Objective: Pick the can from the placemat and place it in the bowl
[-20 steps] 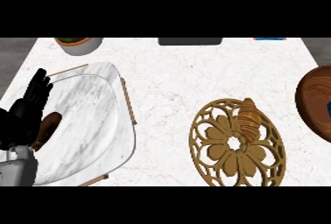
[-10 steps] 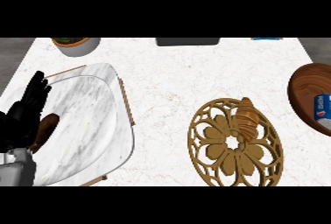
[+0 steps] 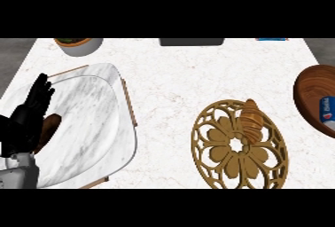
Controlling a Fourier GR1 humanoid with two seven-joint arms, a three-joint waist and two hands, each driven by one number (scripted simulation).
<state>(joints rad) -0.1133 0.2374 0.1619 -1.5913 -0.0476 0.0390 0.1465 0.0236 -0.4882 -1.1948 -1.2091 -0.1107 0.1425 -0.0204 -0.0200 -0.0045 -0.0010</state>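
From my station I see the robot's black left hand [image 3: 29, 119] at the left edge of the head view, fingers straight and released, pointing up and holding nothing; it rests over the left part of a large marble-patterned white tray with thin wooden handles [image 3: 98, 119]. Just beside the hand, a small dark brown object [image 3: 47, 131] lies on the tray, partly hidden, and I cannot tell what it is. The right hand shows nowhere in my view. Well to the right of the tray, on the white speckled marble desk [image 3: 177, 75], sits the round golden-brown openwork placemat with a flower pattern [image 3: 239, 146], and a brown croissant-like pastry [image 3: 251, 122] lies on its upper right part. At the right edge, the dark wooden bowl [image 3: 311, 95] is cut off by the frame, and inside it I can see the blue and white can [image 3: 326, 111], lying near the edge of the view. Along the far side of the desk there are a grey pot with a plant [image 3: 79, 45], a dark rectangular object [image 3: 192, 42] and a small blue item [image 3: 271, 39].
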